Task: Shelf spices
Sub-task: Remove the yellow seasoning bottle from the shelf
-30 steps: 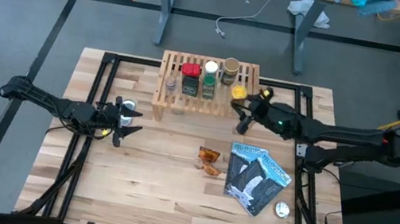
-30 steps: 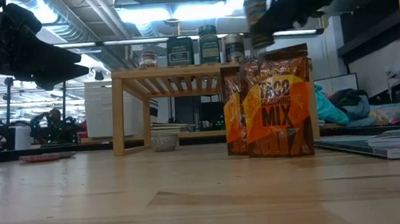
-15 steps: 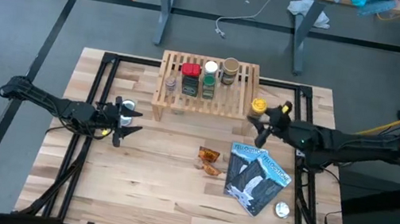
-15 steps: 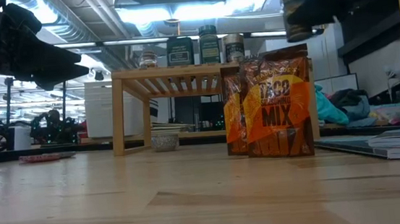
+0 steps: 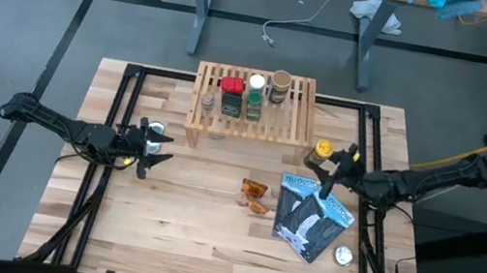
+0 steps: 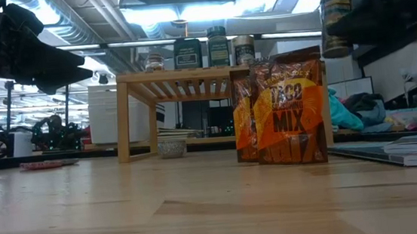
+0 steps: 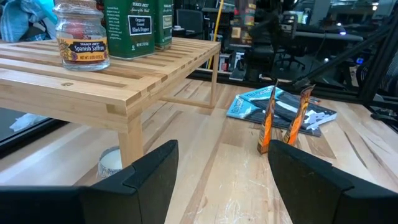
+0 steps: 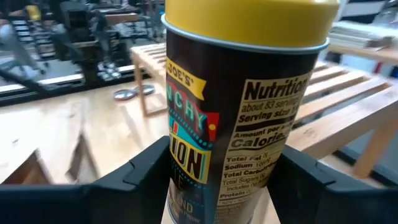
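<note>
The right gripper [image 5: 326, 159] grips a yellow-capped spice jar [image 5: 321, 150] in the air just off the wooden shelf [image 5: 300, 116]; I'd carry it away from the shelf, toward the books.

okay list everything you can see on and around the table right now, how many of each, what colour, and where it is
Light-wood slatted shelf: one, at the table's far middle.
Spice jars on the shelf: four; clear saffron jar, red-capped dark square tin, white-capped green jar, tan-capped jar.
Yellow-capped dark jar: one, held off the shelf's right end.
Orange taco-mix packets: two, standing at mid table.
Blue-and-black glossy books: two, lying right of the packets.
Silver discs: one near the right front corner, one by the left gripper.
Left gripper: open, left of the shelf.
Right gripper: shut on the yellow-capped jar.
</note>
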